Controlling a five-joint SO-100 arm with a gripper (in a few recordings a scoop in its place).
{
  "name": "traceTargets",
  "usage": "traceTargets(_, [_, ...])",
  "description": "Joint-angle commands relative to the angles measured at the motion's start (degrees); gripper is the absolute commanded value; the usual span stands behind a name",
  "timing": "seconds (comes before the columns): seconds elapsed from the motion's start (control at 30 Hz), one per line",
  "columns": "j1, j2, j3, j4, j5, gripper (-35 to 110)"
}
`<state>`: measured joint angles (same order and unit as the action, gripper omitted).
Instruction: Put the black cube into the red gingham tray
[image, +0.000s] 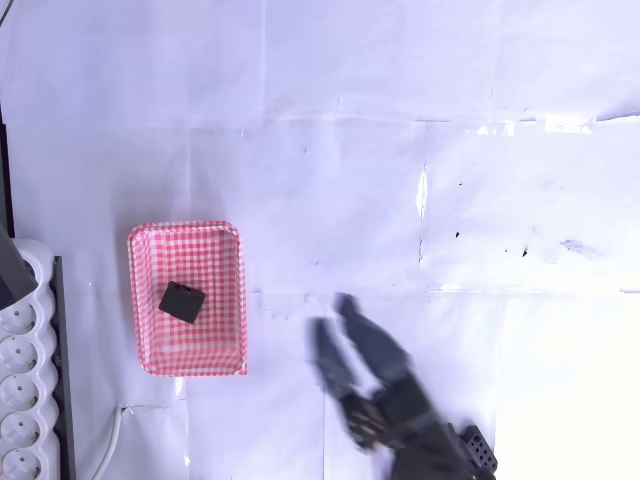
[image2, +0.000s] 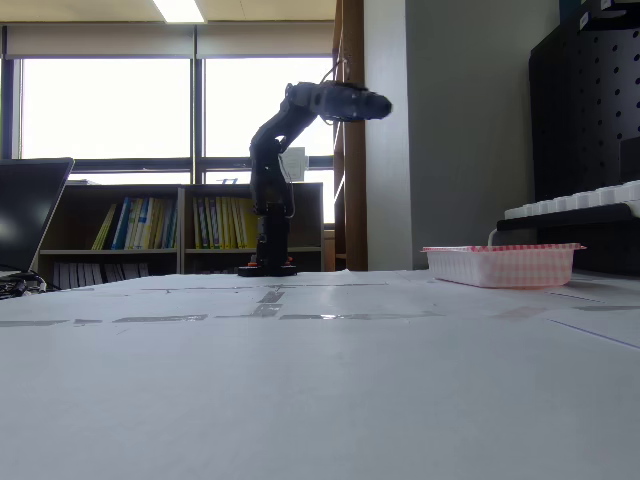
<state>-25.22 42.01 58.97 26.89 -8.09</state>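
The black cube (image: 182, 301) lies inside the red gingham tray (image: 147, 275), near its middle, in the overhead view. My gripper (image: 333, 312) is open and holds nothing; it hovers to the right of the tray, well apart from it, and looks blurred. The low fixed view has the tray (image2: 502, 265) at the right on the table, its rim hiding the cube. There the arm is raised high, with the gripper (image2: 378, 105) pointing right, far above the table.
A white multi-socket power strip (image: 22, 390) lies along the left edge of the overhead view, close to the tray, with a white cable (image: 110, 445) beside it. White paper sheets cover the table (image: 400, 200). A laptop (image2: 25, 215) stands at the left of the fixed view.
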Motion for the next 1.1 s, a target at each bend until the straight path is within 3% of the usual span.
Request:
traceTargets(0.0, [7.7,-19.9,-14.3,-4.0,0.8,0])
traceTargets(0.37, [25.8,-43.0,-56.4,-2.5,13.4,0])
traceTargets(0.77, [25.1,-51.9,-58.2,37.4,9.5,0])
traceTargets(1.07, [24.8,-51.9,-58.2,49.7,8.6,0])
